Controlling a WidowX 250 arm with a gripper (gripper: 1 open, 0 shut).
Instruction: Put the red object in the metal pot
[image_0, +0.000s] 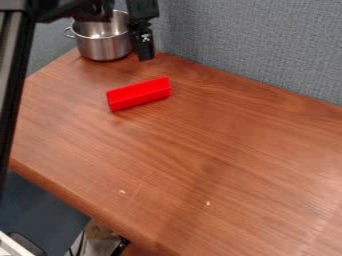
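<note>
Fingers (143, 44) parted; red object (139, 93) lies flat, pointing upper right.

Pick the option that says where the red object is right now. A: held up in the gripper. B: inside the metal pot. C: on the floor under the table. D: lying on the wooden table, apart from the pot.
D: the red object lies flat on the wooden table, with bare wood between it and the metal pot at the far corner.

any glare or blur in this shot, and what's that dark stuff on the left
Camera view: soft, even light, with a pale sheen on the table. The red block is sharp; the pot shows bright highlights. The dark bands at the left edge are blurred, seemingly the arm near the lens. The hand is dark, with little detail.
</note>
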